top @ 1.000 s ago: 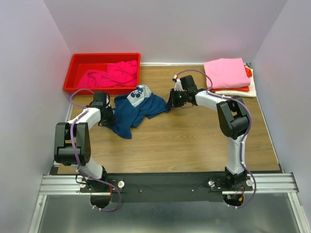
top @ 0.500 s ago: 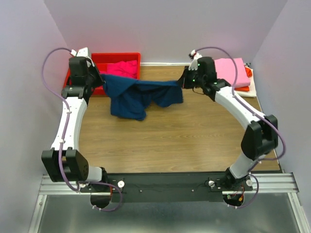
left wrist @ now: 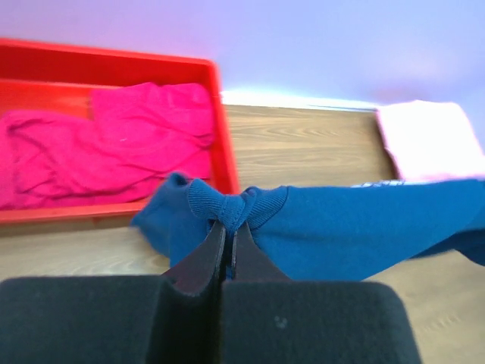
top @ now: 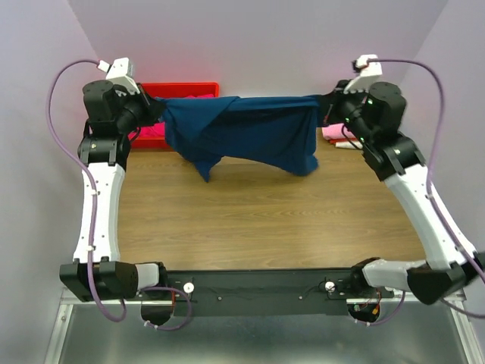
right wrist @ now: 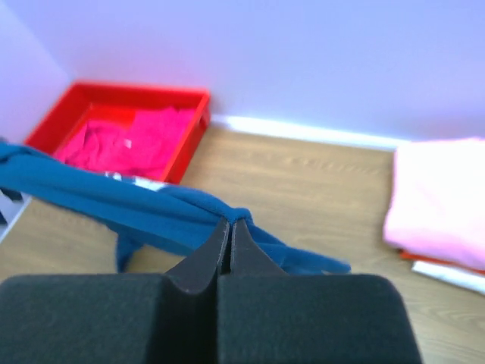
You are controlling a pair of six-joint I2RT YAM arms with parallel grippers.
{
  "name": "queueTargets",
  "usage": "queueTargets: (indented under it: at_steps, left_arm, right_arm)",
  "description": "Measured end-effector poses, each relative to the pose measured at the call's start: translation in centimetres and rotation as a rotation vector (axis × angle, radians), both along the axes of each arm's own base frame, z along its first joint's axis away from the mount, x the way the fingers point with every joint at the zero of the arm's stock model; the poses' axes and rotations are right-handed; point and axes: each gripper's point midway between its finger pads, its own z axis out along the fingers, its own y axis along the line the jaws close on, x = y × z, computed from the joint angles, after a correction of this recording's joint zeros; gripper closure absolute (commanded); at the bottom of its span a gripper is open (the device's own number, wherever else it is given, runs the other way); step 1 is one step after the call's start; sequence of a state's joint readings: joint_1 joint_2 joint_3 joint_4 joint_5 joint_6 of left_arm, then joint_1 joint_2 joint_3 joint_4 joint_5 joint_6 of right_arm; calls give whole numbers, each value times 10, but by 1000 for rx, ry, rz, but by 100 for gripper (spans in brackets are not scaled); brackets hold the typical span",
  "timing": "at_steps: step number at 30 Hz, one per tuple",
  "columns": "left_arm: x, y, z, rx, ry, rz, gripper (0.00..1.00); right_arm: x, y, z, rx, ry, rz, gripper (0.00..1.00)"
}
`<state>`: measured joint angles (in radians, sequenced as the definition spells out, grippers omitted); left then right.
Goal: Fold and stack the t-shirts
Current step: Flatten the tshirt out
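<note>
**A:** What is the left claw (left wrist: pixel 228 227) doing?

**B:** Its 2 fingers are pressed together on a ribbed edge of the navy t-shirt (top: pixel 250 133). The cloth bunches into a small knot right at the tips. From there the shirt runs away to that claw's right as a taut band.

**A:** And the right claw (right wrist: pixel 230 226)?

**B:** Clamped the same way, with a fold of the same shirt nipped at its tips. The cloth stretches off to its left, towards the other claw.

**A:** So where does the shirt sit?

**B:** It is strung between the 2 claws, and both are raised above the table (top: pixel 265 220). The top edge is pulled nearly straight from one to the other. The rest hangs below in loose folds, with 1 point drooping nearer the left claw and a fuller drape nearer the right. I cannot tell whether the lowest part touches the wood.

**A:** What lies farther out?

**B:** Ahead of the left claw and to its left is the red bin (left wrist: pixel 221 121), with a crumpled magenta t-shirt (left wrist: pixel 114 155) inside. Ahead of the right claw and to its right a folded pink t-shirt (right wrist: pixel 439 197) lies on top of a stack. An orange layer (right wrist: pixel 428 262) shows just under it.
</note>
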<state>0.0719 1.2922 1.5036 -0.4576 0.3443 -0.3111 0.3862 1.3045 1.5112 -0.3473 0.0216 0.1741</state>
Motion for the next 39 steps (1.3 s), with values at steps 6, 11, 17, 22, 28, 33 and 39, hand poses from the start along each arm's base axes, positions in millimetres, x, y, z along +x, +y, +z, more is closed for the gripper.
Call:
queueTargets:
  at_steps: [6, 11, 17, 22, 28, 33, 39]
  left_arm:
    - [-19, -28, -27, -59, 53, -159, 86]
    - [-10, -20, -149, -85, 359, -116, 52]
    - [-45, 4, -265, -35, 688, 37, 51]
    - [-52, -25, -262, -20, 649, -20, 51]
    - [-77, -96, -288, -32, 712, -205, 51]
    - [-89, -116, -324, -11, 831, -251, 51]
    - [-77, -119, -331, 12, 840, -250, 51]
  right_arm:
    - [-25, -26, 26, 17, -80, -78, 100]
    - [7, -26, -68, -55, 120, -159, 100]
    - [4, -33, -224, -201, 492, -221, 75]
    - [2, -33, -234, -190, 526, -232, 48]
    - [1, -30, -233, -147, 532, -245, 33]
    - [-9, -35, -236, -109, 544, -275, 30]
    - [-18, -38, -239, -62, 557, -309, 29]
